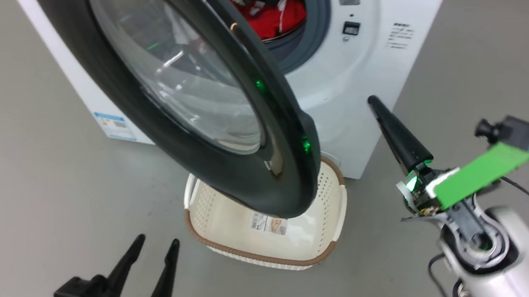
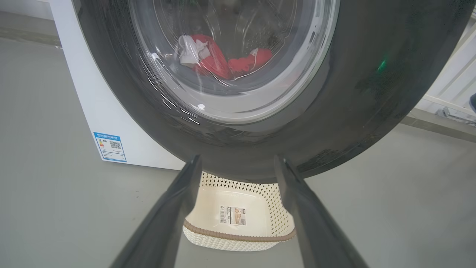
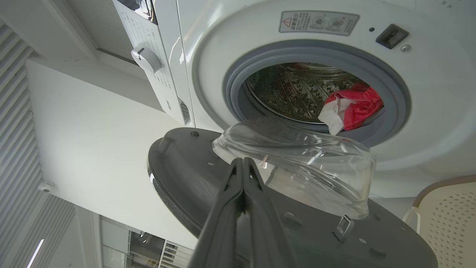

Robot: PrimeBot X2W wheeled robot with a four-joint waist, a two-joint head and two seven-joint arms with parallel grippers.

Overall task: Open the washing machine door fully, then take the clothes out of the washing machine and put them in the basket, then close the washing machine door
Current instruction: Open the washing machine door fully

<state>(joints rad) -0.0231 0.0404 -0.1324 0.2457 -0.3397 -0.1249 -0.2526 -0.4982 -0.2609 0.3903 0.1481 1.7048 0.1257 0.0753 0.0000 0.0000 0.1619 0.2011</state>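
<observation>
Washing machine door (image 1: 179, 77): part-open, swung out above the basket (image 1: 254, 256), which sits on the floor at 6 o'clock. Clothes (image 1: 277, 16): red and white, in the drum of the washing machine (image 1: 349, 79) at 12 o'clock. Left gripper (image 1: 157, 238): 7 o'clock, jaws spread, holding nothing. Right gripper (image 1: 372, 100): 3 o'clock, jaws pressed together, holding nothing.

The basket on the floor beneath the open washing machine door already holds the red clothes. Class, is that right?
No. The basket holds no clothes, just a sticker; the head view shows the red clothes inside the washing machine. It does sit beneath the open door.
</observation>
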